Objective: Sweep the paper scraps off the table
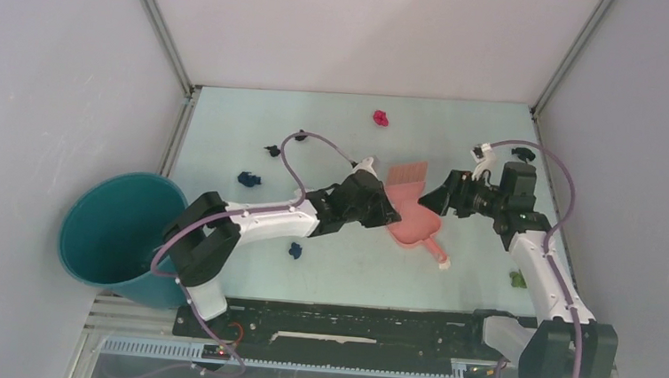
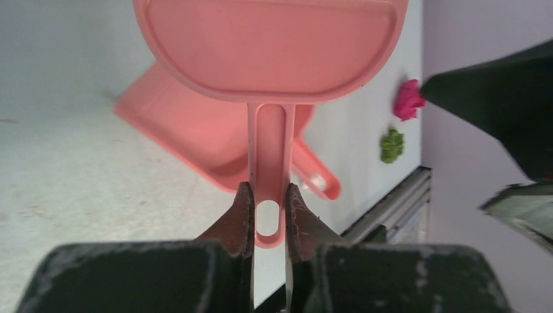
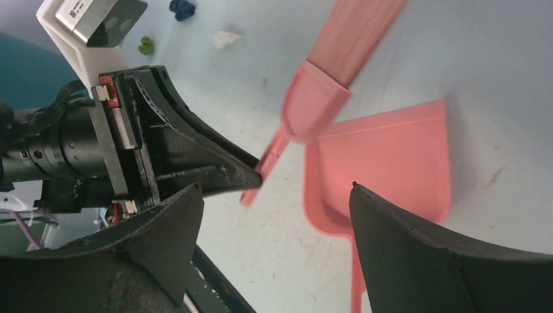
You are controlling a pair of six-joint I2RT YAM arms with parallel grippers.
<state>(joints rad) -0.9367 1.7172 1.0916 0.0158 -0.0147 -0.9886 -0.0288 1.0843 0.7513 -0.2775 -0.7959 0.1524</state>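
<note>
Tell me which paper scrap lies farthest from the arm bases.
The magenta scrap; the black scrap, blue scrap and green scrap all lie nearer.

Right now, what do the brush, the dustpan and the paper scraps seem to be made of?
The brush: moulded plastic, salmon pink, smooth with slight sheen; raised rim and hanging hole in the handle suggest it. Its bristles: probably synthetic fibre, blurred here. The dustpan: seemingly the same pink plastic, matt, with a thin straight lip. The paper scraps: likely crumpled paper, creased and dull.
</note>
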